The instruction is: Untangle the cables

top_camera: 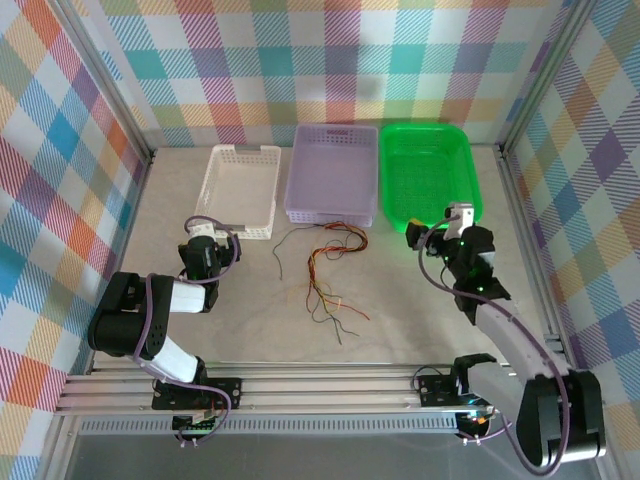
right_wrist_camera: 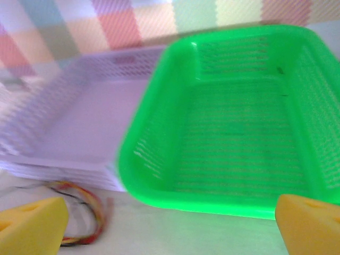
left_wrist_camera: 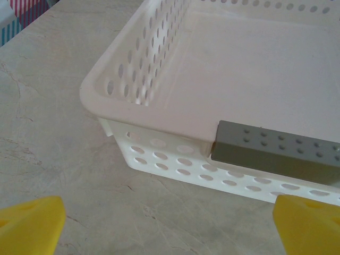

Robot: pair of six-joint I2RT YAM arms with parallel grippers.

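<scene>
The cables [top_camera: 325, 272] lie in a loose tangle of thin red, yellow and dark wires on the table, just in front of the purple basket. In the right wrist view a looped part of the cables [right_wrist_camera: 87, 212] shows at the lower left, blurred. My left gripper [top_camera: 212, 236] is open at the near edge of the white basket, well left of the tangle, with bare table between its yellow fingertips [left_wrist_camera: 32, 226]. My right gripper [top_camera: 438, 228] is open and holds nothing. It sits at the near left corner of the green basket, right of the tangle.
Three baskets stand side by side at the back: white [top_camera: 213, 185], purple [top_camera: 330, 213] and green [top_camera: 472, 175]. A grey studded block [left_wrist_camera: 276, 151] sits on the white basket's near rim [left_wrist_camera: 154, 119]. The green basket [right_wrist_camera: 175, 188] is close ahead of my right gripper [right_wrist_camera: 170, 228].
</scene>
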